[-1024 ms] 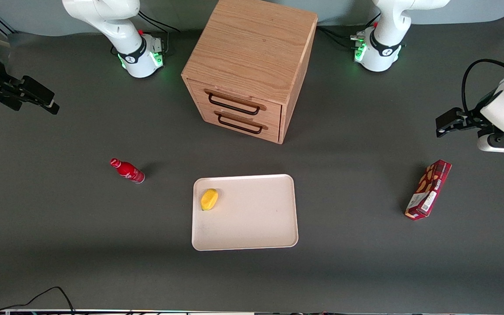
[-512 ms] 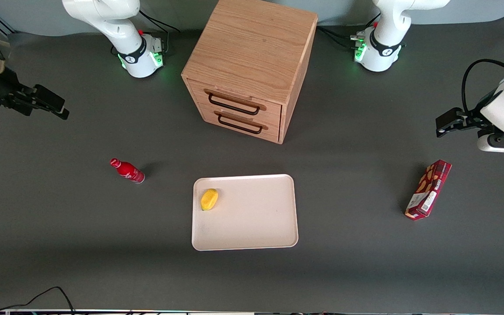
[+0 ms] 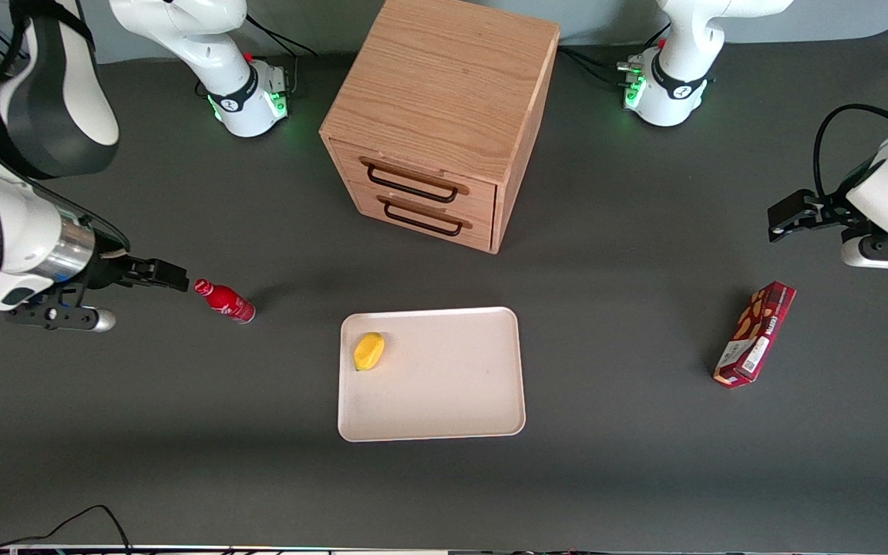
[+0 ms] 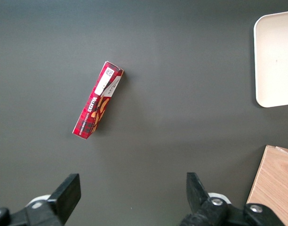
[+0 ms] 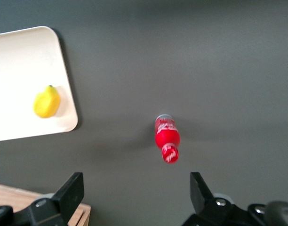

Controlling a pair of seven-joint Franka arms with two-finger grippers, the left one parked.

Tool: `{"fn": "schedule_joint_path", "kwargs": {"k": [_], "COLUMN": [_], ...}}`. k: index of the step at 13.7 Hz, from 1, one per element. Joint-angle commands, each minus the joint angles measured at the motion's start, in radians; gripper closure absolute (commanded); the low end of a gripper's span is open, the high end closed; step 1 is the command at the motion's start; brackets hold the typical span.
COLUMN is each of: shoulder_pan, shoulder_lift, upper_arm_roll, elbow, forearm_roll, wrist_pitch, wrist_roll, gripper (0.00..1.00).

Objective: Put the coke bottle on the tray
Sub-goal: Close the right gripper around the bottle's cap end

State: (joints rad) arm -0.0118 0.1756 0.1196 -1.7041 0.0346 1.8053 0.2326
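The coke bottle [image 3: 225,301] is small and red with a red cap, and it stands on the dark table toward the working arm's end. It also shows in the right wrist view [image 5: 166,138]. The cream-white tray [image 3: 444,385] lies at the table's middle, nearer the front camera than the cabinet, apart from the bottle; it also shows in the right wrist view [image 5: 21,66]. My right gripper [image 3: 176,277] is open and empty, high over the table, its tips still well short of the bottle's cap. In the right wrist view the gripper [image 5: 137,193] has its jaws wide apart, with the bottle ahead of them.
A yellow lemon [image 3: 369,351] lies in the tray's corner nearest the bottle. A wooden two-drawer cabinet [image 3: 444,116] stands farther from the camera than the tray. A dark-red snack box [image 3: 755,333] lies toward the parked arm's end.
My right arm has swung in from the table's edge and come down toward the bottle; the gripper is still well short of the cap. The bottle, tray and lemon have not moved.
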Motion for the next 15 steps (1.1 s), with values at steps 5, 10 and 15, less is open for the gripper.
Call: {"fn": "schedule_joint_path", "kwargs": {"k": [5, 10, 15], "shoulder_pan": [-0.033, -0.034, -0.034], "shoulder_lift": [-0.045, -0.035, -0.031], "upper_arm_roll": [-0.003, -0.003, -0.003], "elbow": [-0.374, -0.411, -0.417], "forearm_roll": [0.014, 0.027, 0.027], "wrist_pitch": [0.311, 0.339, 0.347], "wrist_roll": [-0.030, -0.025, -0.029], "gripper": [0.00, 0.00, 0.65]}}
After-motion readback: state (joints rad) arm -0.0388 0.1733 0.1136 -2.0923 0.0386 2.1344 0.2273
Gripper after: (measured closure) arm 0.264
